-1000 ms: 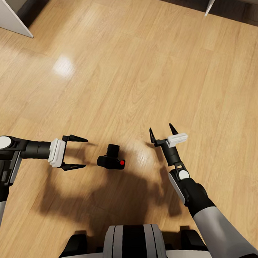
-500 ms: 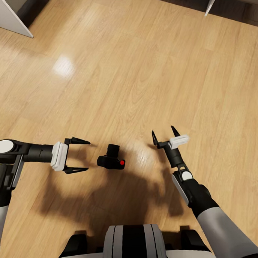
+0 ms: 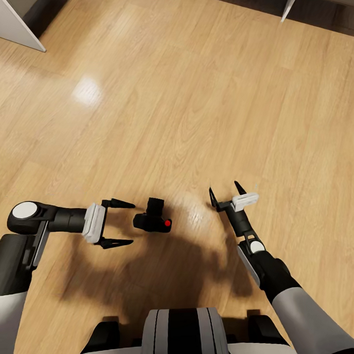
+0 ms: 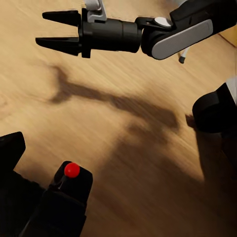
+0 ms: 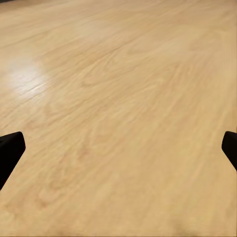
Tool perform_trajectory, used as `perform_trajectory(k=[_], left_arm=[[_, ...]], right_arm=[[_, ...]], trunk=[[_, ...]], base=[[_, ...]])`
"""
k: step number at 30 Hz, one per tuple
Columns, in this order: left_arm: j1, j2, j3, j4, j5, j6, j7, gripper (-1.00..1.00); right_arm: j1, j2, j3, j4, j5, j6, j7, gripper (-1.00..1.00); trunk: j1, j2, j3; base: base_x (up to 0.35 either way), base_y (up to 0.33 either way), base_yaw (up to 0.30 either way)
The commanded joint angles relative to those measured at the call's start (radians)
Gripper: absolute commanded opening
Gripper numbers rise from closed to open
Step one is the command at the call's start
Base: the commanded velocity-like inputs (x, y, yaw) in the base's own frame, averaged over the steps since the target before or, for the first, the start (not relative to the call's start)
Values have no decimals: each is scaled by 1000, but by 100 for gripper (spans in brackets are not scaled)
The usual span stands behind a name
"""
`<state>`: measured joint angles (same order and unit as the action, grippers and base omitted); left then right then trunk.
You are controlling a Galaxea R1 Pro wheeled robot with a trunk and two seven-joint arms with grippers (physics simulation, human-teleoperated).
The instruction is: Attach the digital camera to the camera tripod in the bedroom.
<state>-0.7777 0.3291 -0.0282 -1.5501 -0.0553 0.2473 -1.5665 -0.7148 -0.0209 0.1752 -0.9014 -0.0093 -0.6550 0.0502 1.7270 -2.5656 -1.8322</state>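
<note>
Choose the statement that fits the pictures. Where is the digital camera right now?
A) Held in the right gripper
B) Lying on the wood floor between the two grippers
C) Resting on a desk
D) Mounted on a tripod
B: the digital camera lies on the wood floor, with the open left gripper and the open right gripper either side of it, neither touching it.

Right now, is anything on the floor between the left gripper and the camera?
Nothing visible. In the head view the open left gripper points at the digital camera, which lies on the wood floor just beyond its fingertips, with a narrow strip of bare floor between them. The right gripper is off to the camera's other side.
</note>
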Motion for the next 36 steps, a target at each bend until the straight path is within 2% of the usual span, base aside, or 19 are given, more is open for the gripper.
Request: perform_trajectory(k=[1, 7, 17, 36], left_arm=[[0, 0, -1, -1, -5, 11, -4, 100], [0, -2, -1, -1, -5, 13, -4, 100], [0, -2, -1, -1, -4, 15, -4, 100], [0, -2, -1, -1, -4, 15, -4, 100]], right_arm=[[0, -1, 1, 3, -1, -3, 2, 100], [0, -1, 1, 5, -1, -3, 2, 100], [0, -1, 1, 6, -1, -3, 2, 100], [0, -1, 1, 7, -1, -5, 2, 100]], trunk=[[0, 0, 0], [0, 0, 0], [0, 0, 0], [0, 0, 0]], base=[[0, 0, 0], [-23, 0, 0], [-163, 0, 0], [-29, 0, 0]])
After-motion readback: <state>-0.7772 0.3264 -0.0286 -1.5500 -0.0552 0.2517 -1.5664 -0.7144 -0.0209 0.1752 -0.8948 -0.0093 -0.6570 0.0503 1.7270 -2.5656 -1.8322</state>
